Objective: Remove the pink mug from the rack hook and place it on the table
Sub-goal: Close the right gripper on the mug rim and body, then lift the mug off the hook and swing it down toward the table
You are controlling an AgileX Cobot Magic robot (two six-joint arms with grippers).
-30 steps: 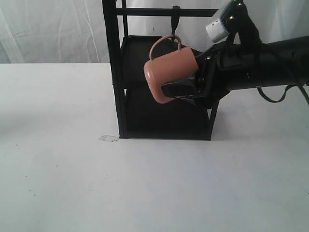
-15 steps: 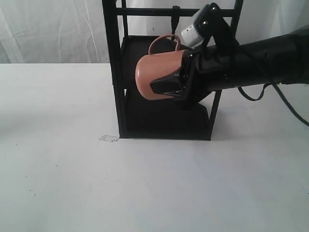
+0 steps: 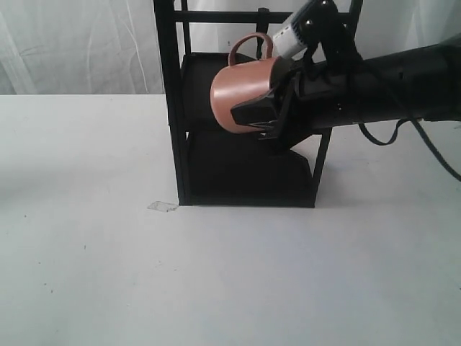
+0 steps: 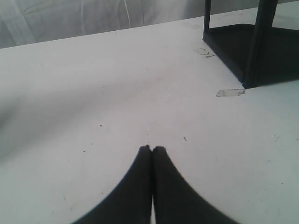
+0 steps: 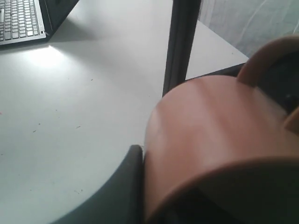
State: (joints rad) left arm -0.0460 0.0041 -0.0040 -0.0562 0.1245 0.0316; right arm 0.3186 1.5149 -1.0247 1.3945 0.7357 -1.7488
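The pink mug (image 3: pixel 241 90) lies on its side in the air in front of the black rack (image 3: pixel 171 108), mouth toward my right arm. My right gripper (image 3: pixel 253 114) is shut on its wall, one finger (image 5: pixel 133 170) outside and the other hidden inside. The mug's loop handle (image 3: pixel 251 45) points up beside the rack hook (image 3: pixel 263 25) on the top crossbar; I cannot tell whether it still hangs there. In the right wrist view the mug (image 5: pixel 219 135) fills the lower right of the frame. The left gripper (image 4: pixel 152 148) is shut and empty, well above the white table (image 4: pixel 93 93).
The rack's two dark shelves (image 3: pixel 248 169) sit behind and below the mug. A scrap of clear tape (image 3: pixel 162 206) lies on the table (image 3: pixel 216 281) by the rack's front left leg. A laptop (image 5: pixel 18 21) sits at the table's far side.
The right gripper has carried the mug left and levelled it from a tilt; the handle now sits higher, up at the hook. The left arm is out of the exterior view.
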